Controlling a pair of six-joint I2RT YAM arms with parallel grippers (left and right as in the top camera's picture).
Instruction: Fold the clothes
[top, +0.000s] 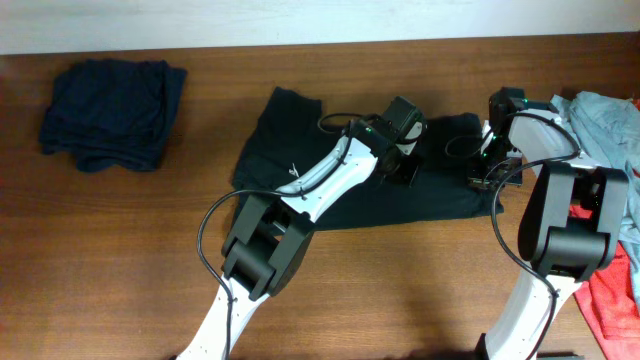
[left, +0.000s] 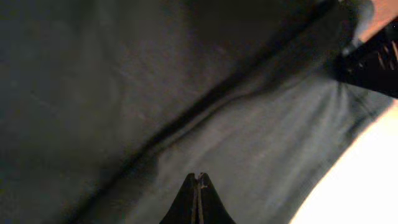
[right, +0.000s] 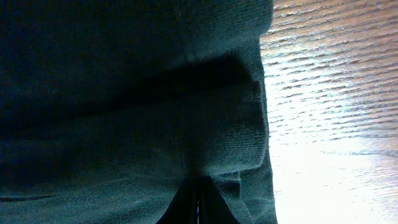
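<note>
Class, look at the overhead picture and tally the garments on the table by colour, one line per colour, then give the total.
black T-shirt: 1
dark navy garment: 1
grey-blue garment: 1
red garment: 1
Total: 4

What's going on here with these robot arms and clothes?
Two arms are working on a black T-shirt spread on the table. Both grippers are shut: the right gripper seems to pinch a fold at the shirt's edge; whether the left gripper holds cloth is unclear. A navy garment lies folded at far left; a grey-blue garment and a red garment sit at right.
</note>
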